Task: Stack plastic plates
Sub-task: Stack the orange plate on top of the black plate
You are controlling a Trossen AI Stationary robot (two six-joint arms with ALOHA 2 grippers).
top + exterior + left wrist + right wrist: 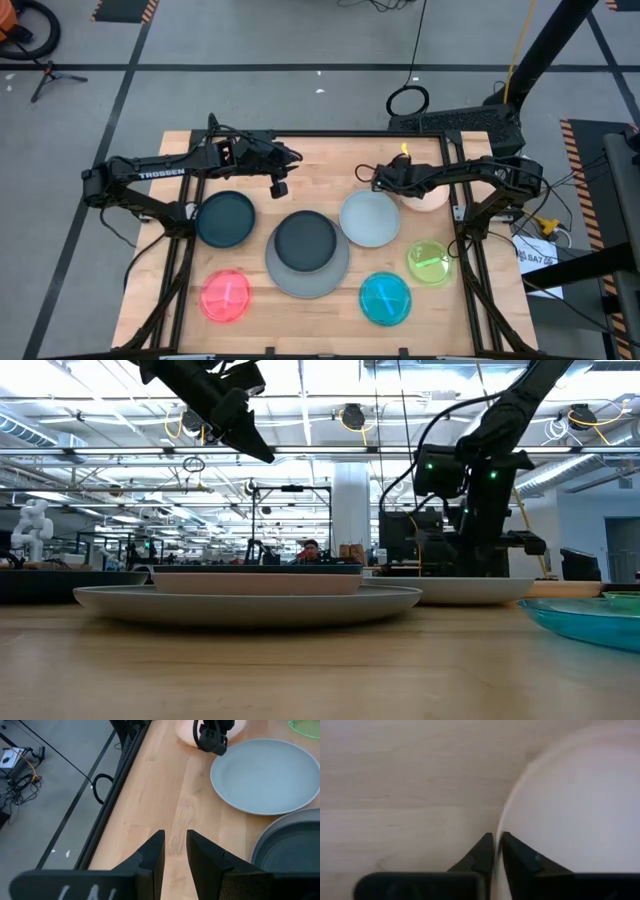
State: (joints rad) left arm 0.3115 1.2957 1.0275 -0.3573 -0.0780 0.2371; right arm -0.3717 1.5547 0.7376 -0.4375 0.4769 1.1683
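Note:
The largest grey plate (300,282) lies near the table's middle with a dark teal plate (305,242) resting in it. A second dark teal plate (225,218) lies to its left. A pale blue plate (372,220) lies to its right, and a peach-pink plate (432,198) lies partly under the right arm. Red (226,296), cyan (385,298) and green (430,262) plates lie along the near side. My left gripper (175,845) hovers open and empty high over the far middle of the table. My right gripper (496,840) is at the pale blue plate's far rim. My right gripper is closing on the pale blue plate's rim (499,827) at its far edge, one finger inside the plate and one outside. The fingers come from above, pointing down. In the low view the plate (470,591) appears to lie flat on the table.
Bare wood lies along the table's far left (150,795), beyond the left gripper. A black frame rail (112,795) edges the far side. Both arms' bases stand at the table's left and right sides. The room behind holds equipment and a person far off.

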